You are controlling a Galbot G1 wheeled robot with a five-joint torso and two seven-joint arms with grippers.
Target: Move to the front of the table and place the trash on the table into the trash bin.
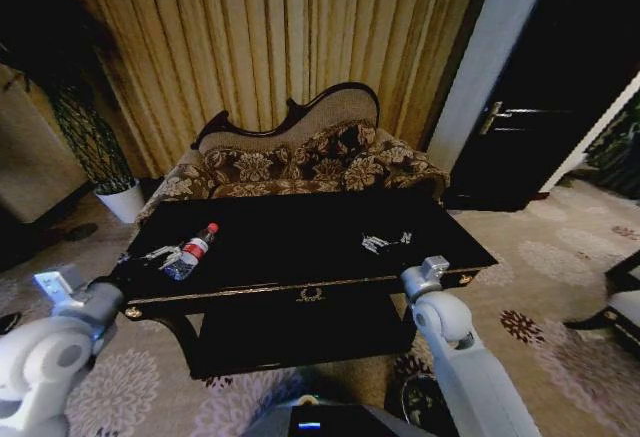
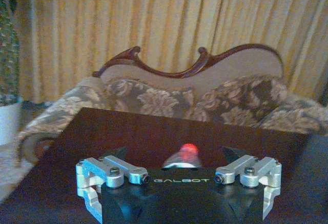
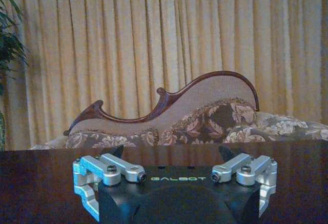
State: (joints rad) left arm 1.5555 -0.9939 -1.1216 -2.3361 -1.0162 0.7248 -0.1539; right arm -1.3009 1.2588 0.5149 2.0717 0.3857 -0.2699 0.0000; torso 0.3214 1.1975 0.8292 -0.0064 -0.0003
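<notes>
**Q:** What's at your left, and how will it handle?

**Me:** My left gripper [image 2: 174, 175] is over the table's [image 1: 330, 257] left end, jaws spread wide, holding nothing. The bottle [image 1: 192, 250] lies on its side near that left end, red cap pointing toward the sofa [image 1: 300, 162]; from my left wrist it is lined up between my open fingers. I judge it light, thin-walled and slick, and it could roll when nudged. I'd close across the body near the label, not the cap. The pale pieces just beside it are my own metal fingers.

**Q:** And moving right?

**Me:** The glossy middle is bare, so there's room to sweep. No scraps lie right of centre. My right gripper [image 3: 174, 175] is moving over the table top, right of centre, also wide open and empty. The front edge sits close beneath both wrists, so I'd lift before crossing. Something dark on the floor [image 1: 425, 397] beside my right arm may be the bin; I cannot tell.
</notes>
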